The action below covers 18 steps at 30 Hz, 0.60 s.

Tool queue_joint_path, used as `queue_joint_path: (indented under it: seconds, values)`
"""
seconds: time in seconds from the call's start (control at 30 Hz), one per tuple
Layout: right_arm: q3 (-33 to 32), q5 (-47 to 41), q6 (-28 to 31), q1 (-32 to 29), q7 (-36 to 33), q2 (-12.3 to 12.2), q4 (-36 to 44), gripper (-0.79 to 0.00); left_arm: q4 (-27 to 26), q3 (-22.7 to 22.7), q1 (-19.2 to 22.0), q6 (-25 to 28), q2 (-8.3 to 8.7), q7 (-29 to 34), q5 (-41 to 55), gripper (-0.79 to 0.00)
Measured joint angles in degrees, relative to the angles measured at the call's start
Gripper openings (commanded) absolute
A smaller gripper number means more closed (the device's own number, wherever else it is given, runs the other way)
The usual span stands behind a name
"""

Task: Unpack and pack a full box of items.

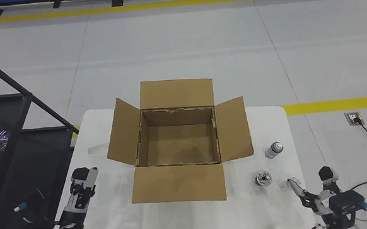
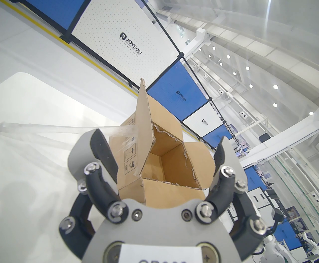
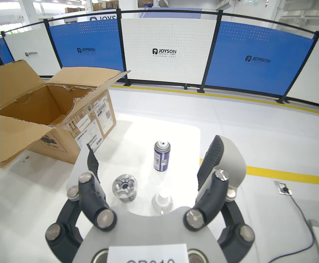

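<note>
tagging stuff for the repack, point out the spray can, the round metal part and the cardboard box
spray can [image 3: 162,157], right wrist view, middle of its blue body
round metal part [image 3: 124,187], right wrist view, its top face
cardboard box [image 1: 179,183], top view, its near flap

Bright overhead lgt w/ glare on table [image 3: 179,139].

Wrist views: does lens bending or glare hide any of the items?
Left wrist view: heavy fisheye bending, bright ceiling lamps, box clear beyond the open left tool. Right wrist view: fence rail bows; bright table nearly swallows the small white item; spray can plain.
</note>
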<state>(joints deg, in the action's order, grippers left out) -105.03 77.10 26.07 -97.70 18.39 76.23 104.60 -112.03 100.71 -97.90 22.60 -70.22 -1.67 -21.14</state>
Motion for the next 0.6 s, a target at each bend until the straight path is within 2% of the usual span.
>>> queue_joint_path:
  seconds: [0.17,0.27,0.43,0.5,0.6]
  values:
    - [1.9,-0.7,4.1,6.1,-6.6,-0.6,2.0,0.000,-0.4,-0.5,2.2,-5.8,-0.10,-0.8,-5.2,0.000]
    - [2.4,-5.6,8.0,9.8,-12.9,-1.0,2.4,0.000,-0.6,-1.5,3.7,-8.8,-0.21,-0.7,-7.2,0.000]
    - [5.7,-21.8,14.9,19.6,-32.3,-1.9,-3.8,0.000,0.1,-3.1,5.9,-11.5,-0.21,0.9,-10.7,0.000]
    - [6.4,-29.5,15.2,23.9,-41.5,-2.5,-7.3,0.000,0.8,-4.0,6.6,-12.3,-0.28,0.4,-12.8,0.000]
    - [6.2,-32.3,14.2,25.4,-49.2,-2.6,-8.0,0.000,1.6,-4.9,7.0,-13.4,-0.41,-0.6,-14.5,0.000]
